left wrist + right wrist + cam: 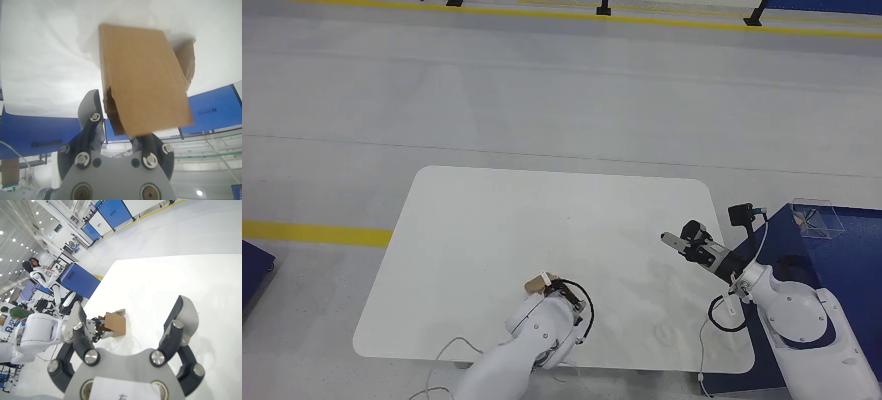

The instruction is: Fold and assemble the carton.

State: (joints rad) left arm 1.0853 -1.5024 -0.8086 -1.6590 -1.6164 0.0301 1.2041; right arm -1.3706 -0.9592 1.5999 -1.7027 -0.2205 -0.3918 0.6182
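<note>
Partly hidden left claw point(100, 328), opening at carton point(115, 324)

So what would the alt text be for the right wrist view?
The left gripper opens at a small brown carton near the edge of a white table, seen past the open right gripper.

We see the carton point(143, 79) as plain brown cardboard, with faint straight ribbing across its broad face and a darker brown inside. The desk point(542, 220) is white and unpatterned. The right jaws have pale grey shells, black ribbed pads, black links and silver bolts. The left jaws show the same grey, black and silver. The floor point(542, 90) is pale grey, crossed by a yellow stripe point(312, 233). Beside the desk stands a deep blue cabinet point(842, 250), carrying a clear box point(817, 215).
</note>
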